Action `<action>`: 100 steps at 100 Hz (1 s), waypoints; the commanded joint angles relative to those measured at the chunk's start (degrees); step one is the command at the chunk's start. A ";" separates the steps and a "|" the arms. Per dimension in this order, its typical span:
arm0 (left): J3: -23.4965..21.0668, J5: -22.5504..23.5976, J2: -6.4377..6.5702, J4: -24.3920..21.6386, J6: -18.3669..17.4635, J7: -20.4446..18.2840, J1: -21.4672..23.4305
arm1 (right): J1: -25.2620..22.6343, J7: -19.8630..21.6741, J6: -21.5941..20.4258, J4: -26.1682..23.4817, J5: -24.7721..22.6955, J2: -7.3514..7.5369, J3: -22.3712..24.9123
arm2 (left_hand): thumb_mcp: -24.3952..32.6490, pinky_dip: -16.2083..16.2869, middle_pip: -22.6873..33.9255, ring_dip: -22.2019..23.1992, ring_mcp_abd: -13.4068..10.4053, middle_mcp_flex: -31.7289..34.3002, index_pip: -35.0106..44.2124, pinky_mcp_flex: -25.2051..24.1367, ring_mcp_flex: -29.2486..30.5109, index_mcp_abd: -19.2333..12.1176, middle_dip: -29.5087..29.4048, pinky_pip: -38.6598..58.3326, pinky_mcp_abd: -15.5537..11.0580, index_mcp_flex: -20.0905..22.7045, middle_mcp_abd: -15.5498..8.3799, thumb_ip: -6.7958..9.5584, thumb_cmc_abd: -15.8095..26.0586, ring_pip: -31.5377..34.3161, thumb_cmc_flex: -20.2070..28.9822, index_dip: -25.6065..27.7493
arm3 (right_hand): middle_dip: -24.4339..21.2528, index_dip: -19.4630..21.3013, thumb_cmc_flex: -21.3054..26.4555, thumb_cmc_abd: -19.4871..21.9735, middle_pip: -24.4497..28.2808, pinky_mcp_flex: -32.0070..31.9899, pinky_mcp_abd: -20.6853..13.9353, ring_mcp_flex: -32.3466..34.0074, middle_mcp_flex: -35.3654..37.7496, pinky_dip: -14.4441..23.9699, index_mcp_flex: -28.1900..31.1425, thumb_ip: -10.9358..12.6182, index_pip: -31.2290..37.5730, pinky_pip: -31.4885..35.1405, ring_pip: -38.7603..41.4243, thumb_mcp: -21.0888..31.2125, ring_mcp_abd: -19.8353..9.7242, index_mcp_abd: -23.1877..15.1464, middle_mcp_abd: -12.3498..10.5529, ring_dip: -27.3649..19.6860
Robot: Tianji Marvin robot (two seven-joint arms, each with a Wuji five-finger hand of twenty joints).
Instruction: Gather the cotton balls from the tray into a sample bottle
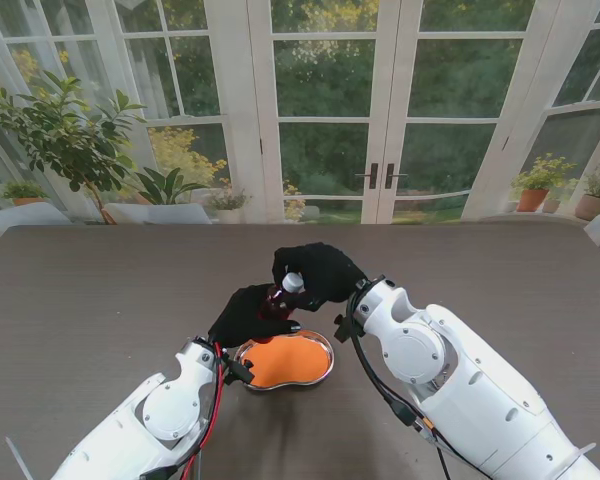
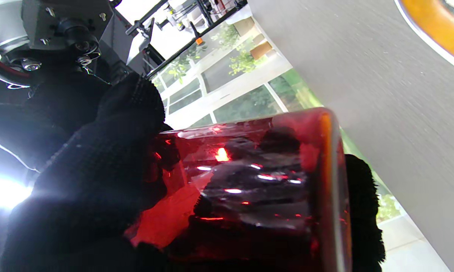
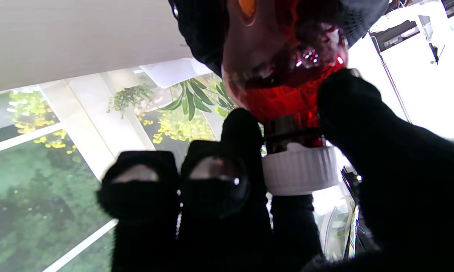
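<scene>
A dark red sample bottle (image 1: 277, 297) is held up over the table's middle, just beyond the tray. My left hand (image 1: 248, 315) in a black glove is shut around its body (image 2: 257, 181). My right hand (image 1: 322, 272) grips the white cap (image 1: 293, 283) at the bottle's top; the right wrist view shows thumb and fingers (image 3: 246, 139) pinching the ribbed cap (image 3: 298, 170) on the neck of the bottle (image 3: 283, 56). The kidney-shaped metal tray (image 1: 325, 368) with an orange floor lies nearer to me, under the left wrist. I make out no cotton balls in the tray.
The dark table (image 1: 100, 300) stretches to both sides. Glass doors (image 1: 380, 120) and potted plants (image 1: 70, 140) stand beyond its far edge. A thin white strip (image 1: 18, 458) lies near the front left corner.
</scene>
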 commanded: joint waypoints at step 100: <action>-0.86 4.97 -0.37 0.24 -1.36 2.16 0.27 | 0.24 -1.45 2.81 1.82 -1.95 -0.69 -0.22 | 2.98 -15.25 -14.54 -13.35 -4.10 -27.16 -37.47 -21.75 -30.87 -9.61 -19.82 -33.12 -10.74 -9.21 -4.86 2.00 11.60 -30.38 -14.79 -16.89 | 5.91 1.42 6.51 2.64 4.81 3.41 -6.58 2.12 8.17 3.81 2.82 1.41 18.44 8.71 10.70 11.34 -6.98 -7.26 -4.92 8.31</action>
